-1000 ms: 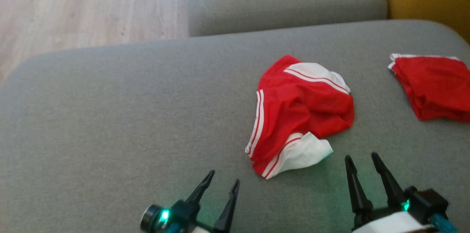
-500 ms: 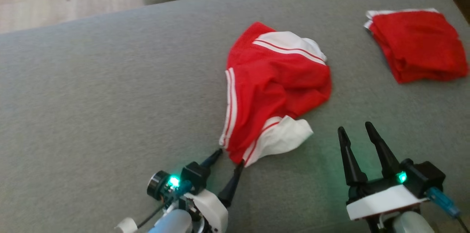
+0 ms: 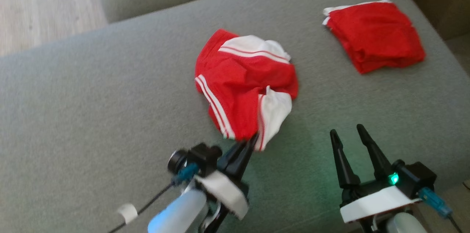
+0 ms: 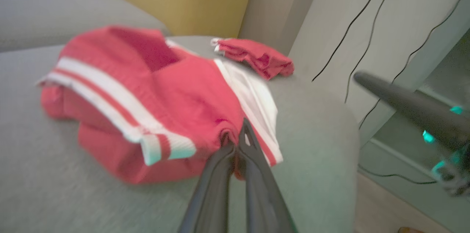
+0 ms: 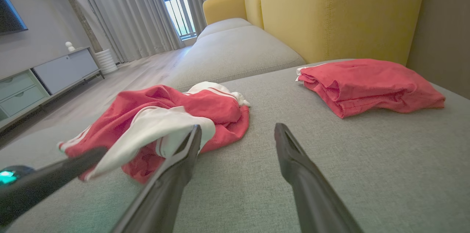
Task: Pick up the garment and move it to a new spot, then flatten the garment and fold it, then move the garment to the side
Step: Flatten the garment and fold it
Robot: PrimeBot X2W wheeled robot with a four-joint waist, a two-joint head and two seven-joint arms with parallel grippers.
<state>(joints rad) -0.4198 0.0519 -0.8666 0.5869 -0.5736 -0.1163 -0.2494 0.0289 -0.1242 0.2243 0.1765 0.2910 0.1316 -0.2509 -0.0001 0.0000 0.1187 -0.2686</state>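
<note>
Garment: You have the crumpled red-and-white garment point(image 3: 246, 86) just above the middle of the head view, lying on the grey sofa seat point(image 3: 91, 122).
Left tool: Your left tool point(image 3: 249, 144), at lower middle of the head view, has its fingers pressed together on the garment's near hem. The left wrist view shows red cloth pinched at the tips.
Right tool: Your right tool point(image 3: 346, 130), at lower right, is fully open and holds nothing. It sits over bare seat, apart from the garment.
Edges: The seat's far edge crosses the top of the head view, with wood floor point(image 3: 36, 5) at upper left. Its right edge rounds off beside the folded red pile point(image 3: 374, 36).
Open room: Bare seat takes the left half, and a bare strip separates the garment from the pile.
Left wrist view adds: The seat corner drops away at right toward a wall with cables point(image 4: 352, 31).
Right wrist view adds: A yellow sofa back point(image 5: 330, 12) stands close behind the pile.
</note>
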